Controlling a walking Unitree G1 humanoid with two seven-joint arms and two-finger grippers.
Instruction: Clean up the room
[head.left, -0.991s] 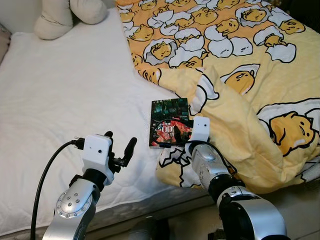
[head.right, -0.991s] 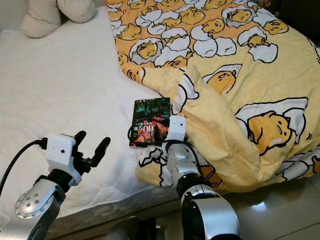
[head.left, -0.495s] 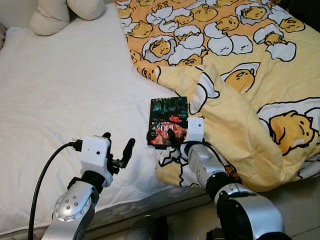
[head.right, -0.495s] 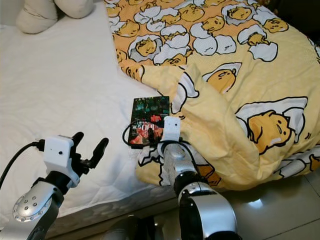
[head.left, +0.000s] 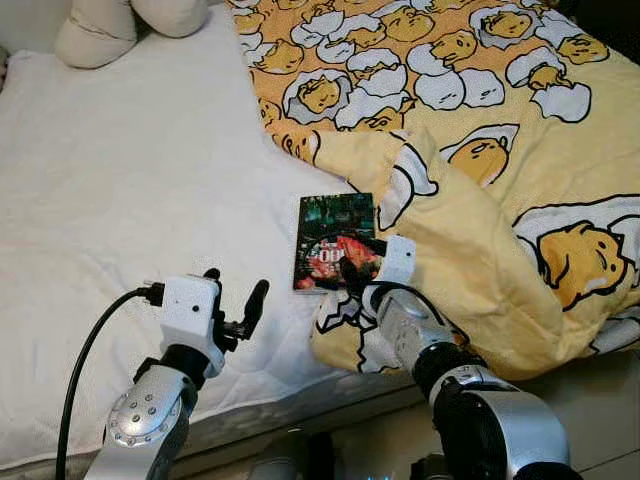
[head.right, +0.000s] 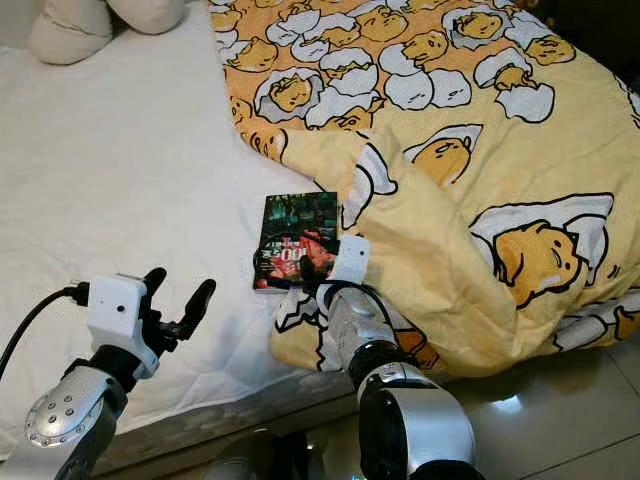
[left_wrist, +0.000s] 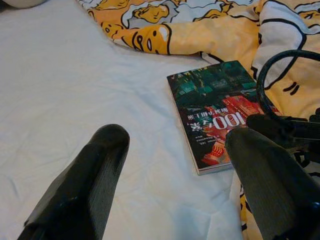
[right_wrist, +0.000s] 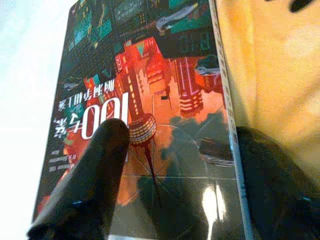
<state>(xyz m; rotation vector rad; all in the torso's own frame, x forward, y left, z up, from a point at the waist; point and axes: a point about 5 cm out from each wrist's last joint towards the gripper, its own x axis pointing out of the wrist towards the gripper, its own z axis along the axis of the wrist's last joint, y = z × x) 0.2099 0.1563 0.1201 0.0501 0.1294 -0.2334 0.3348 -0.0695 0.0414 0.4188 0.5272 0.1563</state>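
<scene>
Nearest to me, L arm is raised over the bed's near edge w/ left gripper (head.left: 236, 301) spread wide, nothing between its fingers, hovering above the white sheet (head.left: 130, 190); its black cable (head.left: 90, 350) loops back toward the arm. Just right of it, my R arm reaches fwd and right gripper (right_wrist: 175, 165) sits low over the near end of the book (head.left: 333, 238), fingers parted: from the R wrist cam one finger (right_wrist: 87, 185) is over the cover by the "100" lettering, the other is off the cover's edge on the blanket side. Can't tell if either tip is touching the cover. Book lies flat on the sheet, dark green and red city cover facing up, its right edge tucked right against the folded-back yellow blanket (head.left: 480, 200) w/ the egg-character print. Blanket covers the whole right half of the bed and hangs over the near edge by my R arm. Bit of floor (head.right: 560, 420) shows below that. Far back at the top left, a cream plush toy (head.left: 100, 30) rests on the sheet, well apart from the book.
</scene>
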